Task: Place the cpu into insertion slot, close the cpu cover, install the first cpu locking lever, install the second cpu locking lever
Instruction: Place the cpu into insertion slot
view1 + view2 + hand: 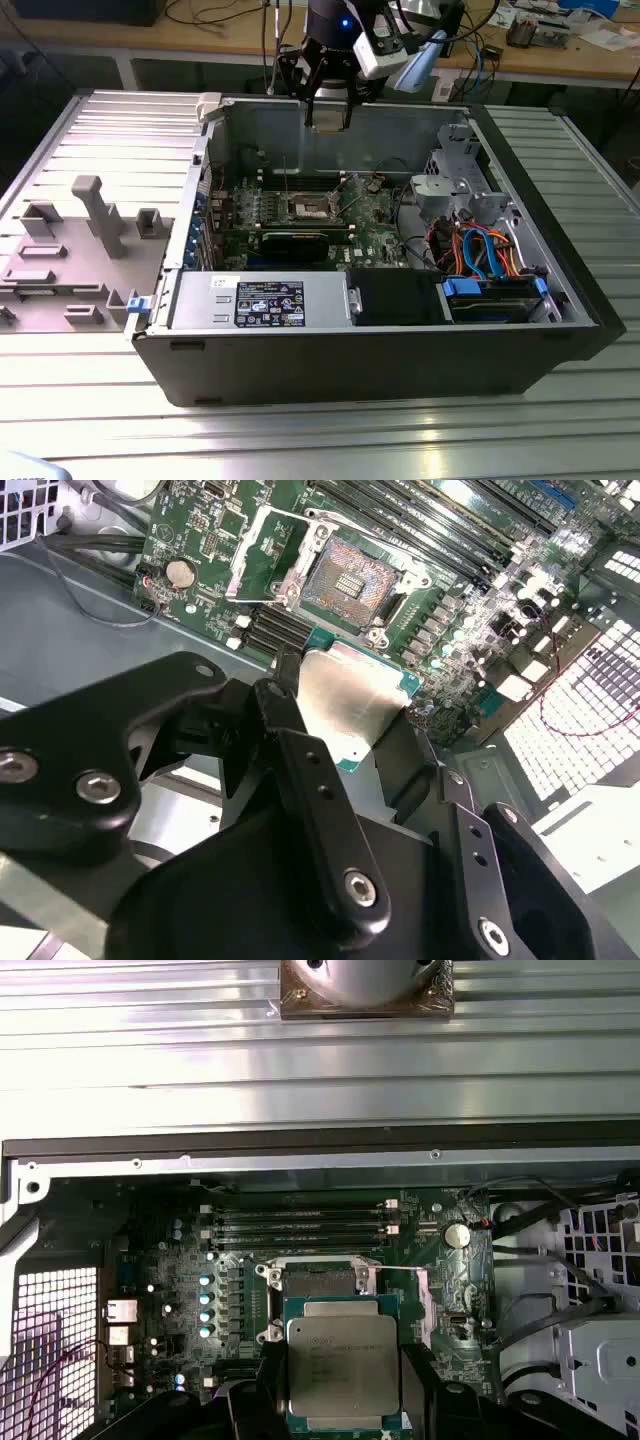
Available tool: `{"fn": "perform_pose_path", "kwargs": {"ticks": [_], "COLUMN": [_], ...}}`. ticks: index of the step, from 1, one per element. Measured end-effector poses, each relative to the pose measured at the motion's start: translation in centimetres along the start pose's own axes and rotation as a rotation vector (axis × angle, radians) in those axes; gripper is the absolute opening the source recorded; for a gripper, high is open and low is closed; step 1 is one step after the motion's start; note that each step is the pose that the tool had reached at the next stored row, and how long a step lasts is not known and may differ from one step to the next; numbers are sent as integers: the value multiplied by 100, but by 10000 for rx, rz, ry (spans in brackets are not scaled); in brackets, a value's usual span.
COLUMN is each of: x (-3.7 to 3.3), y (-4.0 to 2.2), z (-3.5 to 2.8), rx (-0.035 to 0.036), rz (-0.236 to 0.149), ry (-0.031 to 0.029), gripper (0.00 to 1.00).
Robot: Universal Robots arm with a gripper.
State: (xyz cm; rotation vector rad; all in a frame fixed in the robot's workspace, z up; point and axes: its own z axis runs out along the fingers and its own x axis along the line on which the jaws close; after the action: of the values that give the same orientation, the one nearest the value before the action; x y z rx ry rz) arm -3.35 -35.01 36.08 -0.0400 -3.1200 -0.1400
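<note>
Although pinched by its edges in the black-fingered end effector [345,720], small flat silver-grey square cpu [352,685] not yet seated, hanging above the green circuit board [205,530]. Beyond, small square shiny-rimmed insertion slot [350,580] lying bare, thin silver metal-frame cpu cover [258,552] flipped up beside it. By that showing, all four steps outstanding.

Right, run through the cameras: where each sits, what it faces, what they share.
Exterior view: off the arm, raised, looking down into the open computer case; arm and gripper hang over its far wall.
First wrist view: on the arm, looking down past the cpu, gripped between fingers, onto the insertion slot.
Second wrist view: on the arm, slanting across the fingers' linkage.
Shared: both wrist views show cpu and insertion slot.
</note>
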Motion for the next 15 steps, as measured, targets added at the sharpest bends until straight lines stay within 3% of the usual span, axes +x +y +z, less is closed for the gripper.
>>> {"fn": "perform_pose_path", "kwargs": {"ticks": [9,11,15], "x": [16,72,72], "y": [-2,-16,-16], "z": [13,154,158], "rx": [0,0,0], "rz": [0,0,0], "ry": [0,0,0], "gripper": [55,55,55]}}
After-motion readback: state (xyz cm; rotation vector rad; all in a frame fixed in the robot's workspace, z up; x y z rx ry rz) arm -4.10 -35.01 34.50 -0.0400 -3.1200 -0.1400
